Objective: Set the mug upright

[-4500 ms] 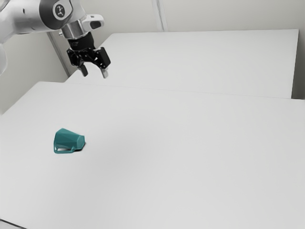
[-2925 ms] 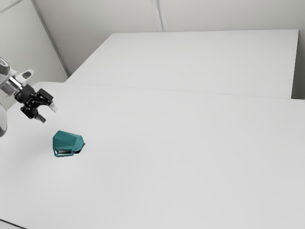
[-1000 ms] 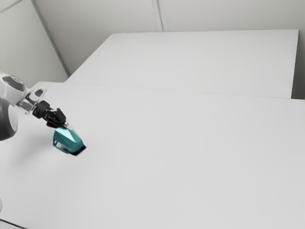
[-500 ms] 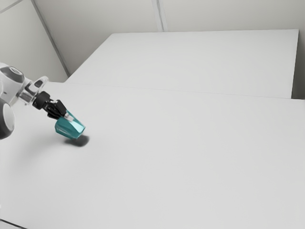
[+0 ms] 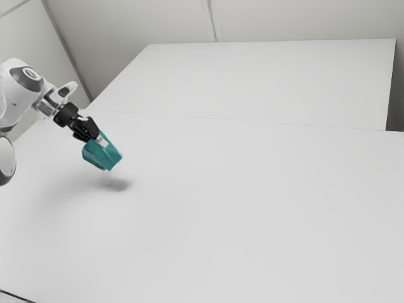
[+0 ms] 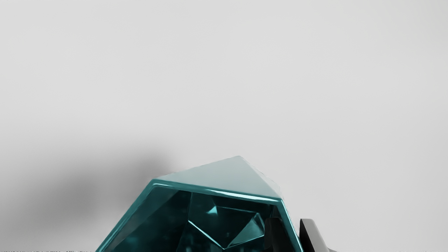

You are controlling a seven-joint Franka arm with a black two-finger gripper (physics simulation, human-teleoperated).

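In the exterior view, the mug (image 5: 103, 158) is in the left part of the frame, a little above mid-height. It is teal, smooth and slightly shiny, with flat, angular sides instead of a round wall. It hangs tilted at the end of the claw (image 5: 98, 139), whose body is black and jointed, with pale tips against the mug. The mug is raised off the table (image 5: 240, 214), and its soft grey shadow (image 5: 115, 184) lies apart from it, just below. The table is plain, matte white. The arm (image 5: 24, 88), glossy white with dark grey parts, comes in from the upper left of the frame and slants down to the claw. A second flat white surface (image 5: 271, 82) stretches behind the table toward the upper right, in front of a pale grey wall (image 5: 309, 19). A thin dark line (image 5: 17, 296) crosses the lower left corner.

In the wrist view, the mug's opening faces the camera, with a straight-edged, many-sided rim (image 6: 217, 192) and dark, glassy-looking facets inside. The claw is clamped on the mug's side wall: one black finger (image 6: 274, 234) is inside the opening, the other, with a grey face, outside. A blurred shadow falls on the white beyond the mug.
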